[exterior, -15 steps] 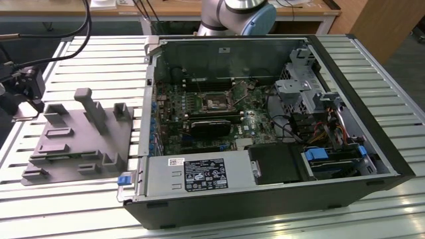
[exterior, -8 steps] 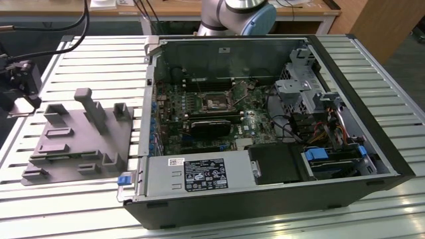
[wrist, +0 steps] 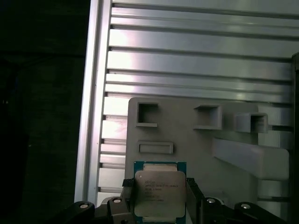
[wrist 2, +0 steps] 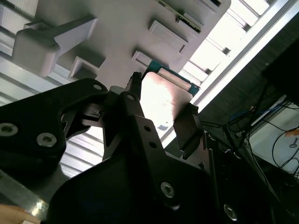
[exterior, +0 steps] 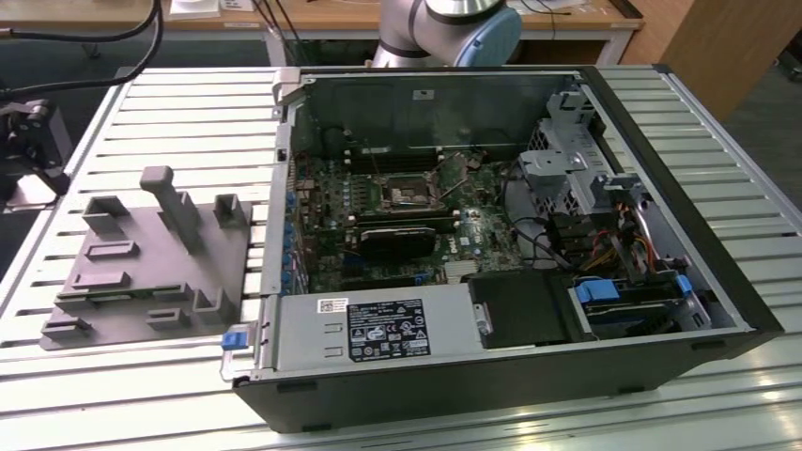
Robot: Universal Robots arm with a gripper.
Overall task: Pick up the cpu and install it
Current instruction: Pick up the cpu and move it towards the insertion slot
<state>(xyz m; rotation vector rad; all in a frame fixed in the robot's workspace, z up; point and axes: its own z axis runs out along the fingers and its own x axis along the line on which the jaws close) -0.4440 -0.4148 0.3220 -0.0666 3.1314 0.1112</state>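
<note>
The cpu (wrist: 159,189), a flat square chip with a silver top and green rim, sits between the two black fingers of my gripper (wrist: 160,186), which is shut on its opposite edges. The second wrist view shows the same hold on the cpu (wrist 2: 161,100) by the gripper (wrist 2: 161,108). Behind it lies the grey tray (wrist: 196,135) with its raised blocks and pockets. In the exterior view the tray (exterior: 138,254) rests on the slatted table to the left of the open computer case. The motherboard's black-framed socket (exterior: 411,194) lies inside that case.
The open case (exterior: 501,244) holds a black card (exterior: 394,240), drive cages and cables at the exterior view's right. The slatted metal table (wrist: 196,60) ends in an edge near the tray, with dark floor beyond. The arm's base (exterior: 445,23) stands behind the case.
</note>
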